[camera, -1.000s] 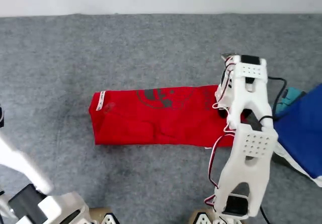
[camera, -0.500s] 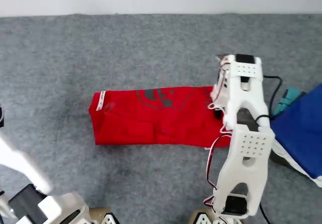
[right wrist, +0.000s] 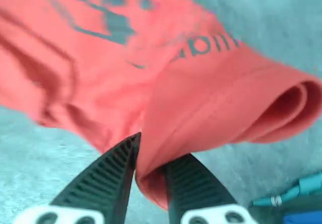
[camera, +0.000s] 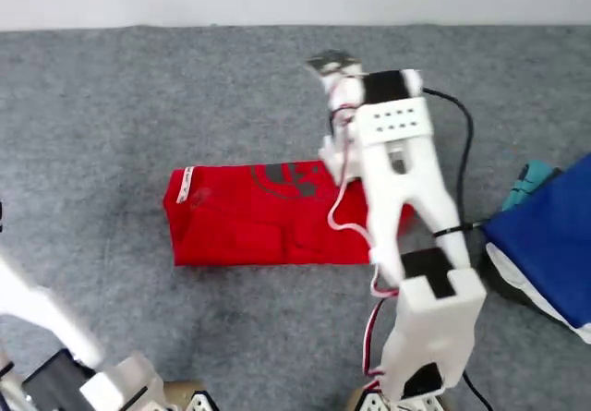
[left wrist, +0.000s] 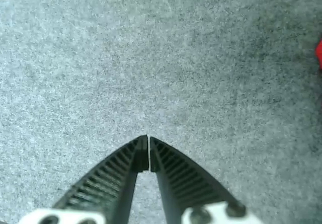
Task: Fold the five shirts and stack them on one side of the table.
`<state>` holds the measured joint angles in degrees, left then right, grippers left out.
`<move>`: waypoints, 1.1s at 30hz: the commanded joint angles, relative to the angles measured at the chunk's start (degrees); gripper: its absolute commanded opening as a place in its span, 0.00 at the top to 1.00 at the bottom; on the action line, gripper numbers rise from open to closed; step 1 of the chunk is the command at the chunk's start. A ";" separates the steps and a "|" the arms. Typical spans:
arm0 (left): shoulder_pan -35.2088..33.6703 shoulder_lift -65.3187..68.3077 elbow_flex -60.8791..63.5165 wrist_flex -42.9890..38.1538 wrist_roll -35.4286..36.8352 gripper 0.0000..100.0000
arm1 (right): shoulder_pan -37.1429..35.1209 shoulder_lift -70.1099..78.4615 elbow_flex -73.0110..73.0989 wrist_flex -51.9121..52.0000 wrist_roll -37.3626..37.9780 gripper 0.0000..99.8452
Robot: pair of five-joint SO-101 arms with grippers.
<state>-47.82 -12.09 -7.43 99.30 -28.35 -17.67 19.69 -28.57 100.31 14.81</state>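
Right gripper is pinching the hem of the red shirt, its jaws closed on a doubled lip of cloth. The pinched end is lifted clear of the grey table and curls into an open loop beside the jaws. From above, the red shirt lies as a long band across the middle of the table, running left to right, with the right arm reaching out over its right part. I judge the grip is on that end so the band can be halved towards the left, and holding the hem rather than the body keeps the layers together.

Left gripper hangs over bare table with its jaws pressed together and nothing between them. It is parked near the left side, well apart from the shirt, so it is out of the fold's way.

At the right edge lies a blue shirt with something white under it. I take that as the stacking side, so the red shirt should end up there once folded.
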 commanded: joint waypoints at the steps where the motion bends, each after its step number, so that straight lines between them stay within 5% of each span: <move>1: 0.26 -2.64 -0.22 1.14 -0.35 0.98 | -6.20 -5.49 -0.53 1.98 0.00 0.99; 10: 0.26 -2.37 -0.13 1.14 -0.18 0.98 | -18.59 -5.23 -0.62 -5.05 -1.85 0.99; 21: 0.26 -2.64 0.84 1.05 -0.18 0.98 | -24.40 5.32 -0.97 -14.29 -1.41 0.99; 33: 0.18 -2.81 5.67 -0.62 -0.35 0.98 | -27.56 19.30 -23.91 -13.67 -1.41 0.99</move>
<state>-47.82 -12.44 -1.54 99.30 -28.35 -44.13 38.07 -44.57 86.33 13.58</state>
